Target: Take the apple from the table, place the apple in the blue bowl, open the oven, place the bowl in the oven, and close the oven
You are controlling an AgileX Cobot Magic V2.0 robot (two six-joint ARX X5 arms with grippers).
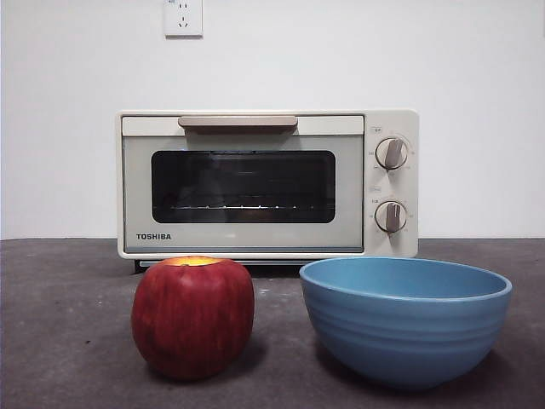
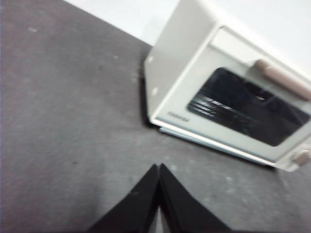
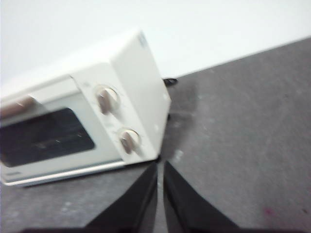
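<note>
- Left gripper (image 2: 158, 167) hung over bare table (image 2: 73, 121), jaws pressed together tip to tip, holding nothing.
- Right gripper (image 3: 160, 165) likewise hung over the table (image 3: 243, 136); jaws nearly together with only a thin slit between them, nothing held.
- Neither arm appeared in the front view.
- Apple (image 1: 193, 317) stood upright on the table (image 1: 60, 324) at front left, dark red with a yellow patch at the stem hollow, untouched.
- Blue bowl (image 1: 405, 319) sat upright just beside the apple, on its right, with a small gap between the two. Its bottom inside could not be seen from the low camera.
- Oven (image 1: 267, 183) stood behind both, against the white wall (image 1: 77, 128), door shut. Taupe bar handle (image 1: 238, 123) ran along the top of the door; wire rack (image 1: 243, 206) showed faintly through the dark glass window.
- Two round knobs (image 1: 391, 153) were set one above the other on the right panel; "TOSHIBA" lettering (image 1: 153, 237) at the lower left of the door.
- Left wrist view showed the oven (image 2: 228, 92) from its left corner, well clear of the jaw tips; right wrist view showed the oven (image 3: 87, 111) from its knob side, its front corner close to the jaw tips.
- Wall socket (image 1: 183, 17) sat on the wall above the oven.
</note>
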